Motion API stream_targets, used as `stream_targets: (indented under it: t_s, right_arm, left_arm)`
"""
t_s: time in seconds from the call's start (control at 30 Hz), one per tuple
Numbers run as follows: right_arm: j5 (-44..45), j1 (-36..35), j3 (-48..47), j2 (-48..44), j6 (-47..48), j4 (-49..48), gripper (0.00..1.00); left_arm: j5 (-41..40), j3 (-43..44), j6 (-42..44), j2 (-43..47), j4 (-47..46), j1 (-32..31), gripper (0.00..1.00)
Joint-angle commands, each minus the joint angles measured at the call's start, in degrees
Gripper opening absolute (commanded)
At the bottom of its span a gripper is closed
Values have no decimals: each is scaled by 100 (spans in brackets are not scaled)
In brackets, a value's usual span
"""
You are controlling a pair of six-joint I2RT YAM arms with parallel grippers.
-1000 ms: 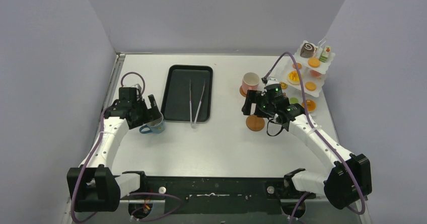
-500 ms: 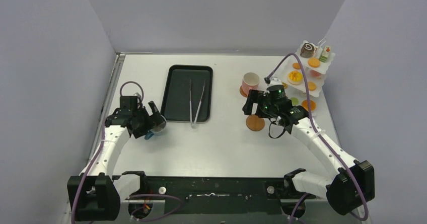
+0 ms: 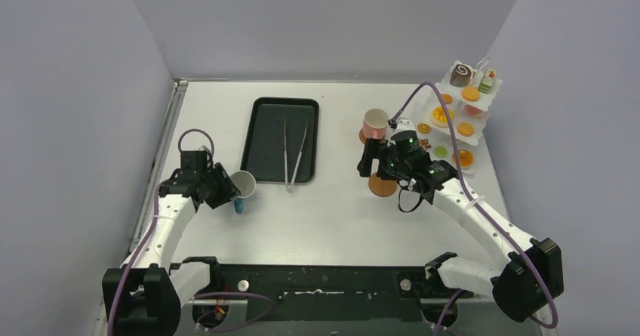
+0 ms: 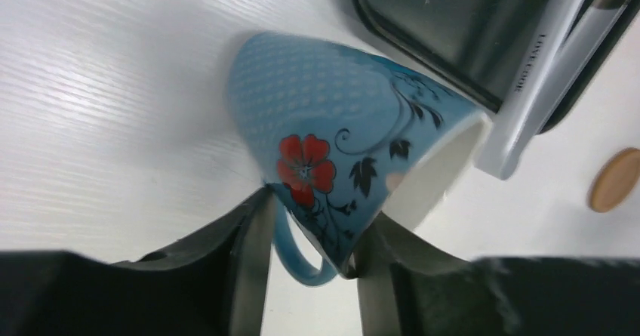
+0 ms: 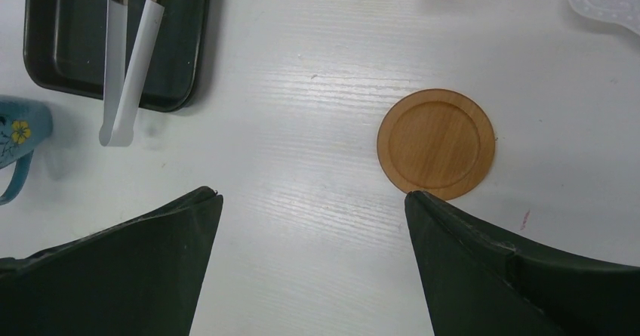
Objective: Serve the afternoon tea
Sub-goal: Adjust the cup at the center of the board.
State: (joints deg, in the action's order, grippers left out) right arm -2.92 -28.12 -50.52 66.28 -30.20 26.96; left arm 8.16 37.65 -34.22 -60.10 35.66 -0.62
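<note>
The blue cup (image 4: 340,140), painted with a red flower, stands about upright, its white mouth (image 3: 243,183) facing up. My left gripper (image 4: 321,211) (image 3: 230,191) is shut on it, one finger at the handle's root and the other on the wall near the rim. The pink cup (image 3: 375,123) stands upright at the back right. Toy pastries, among them a chocolate swirl roll (image 3: 460,73) and an orange tart (image 3: 441,115), sit on a white tiered stand (image 3: 483,106). My right gripper (image 5: 311,195) (image 3: 371,168) stands open over bare table, its right fingertip beside a wooden coaster (image 5: 436,143).
The black tray (image 3: 260,143) lies mid-table with the metal tongs (image 3: 294,155) across it, their joined end over its near edge (image 5: 124,64). The coaster (image 3: 383,186) lies in front of the pink cup. Grey walls close in the left, back and right.
My left gripper has closed on the blue cup and drawn slightly toward the near side. The cup's handle has turned from the left to the near side. My right gripper has drifted a little left.
</note>
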Motion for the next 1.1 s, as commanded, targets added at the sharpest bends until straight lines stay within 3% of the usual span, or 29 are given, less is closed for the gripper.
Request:
stream_targets:
  t_s: [0.0,0.1,0.2,0.63,0.8,0.97,1.07]
  right_arm:
    - [261,-137,-19,-142,-83,-156,98]
    - [274,-179,-10,-150,-83,-156,98]
    - [263,-199,-2,-166,-56,-167,98]
    - [274,-617,29,-80,-227,-410,99]
    - [475,-882,13,-94,-302,-425,99]
    - [635,-1022,17,-138,-318,-383,99]
    - [675,-1046,80,-183,-337,-406,99]
  left_arm:
    - [-135,277,113,-166,-435,189,30]
    - [-124,436,241,-285,-303,205,17]
    - [-94,533,322,-186,-209,209,11]
    - [271,621,18,368,92,195,9]
    - [515,548,-464,602,347,179,10]
    - [110,672,-835,888,1132,107,13]
    - [-359,805,-992,1004,1626,-316,14]
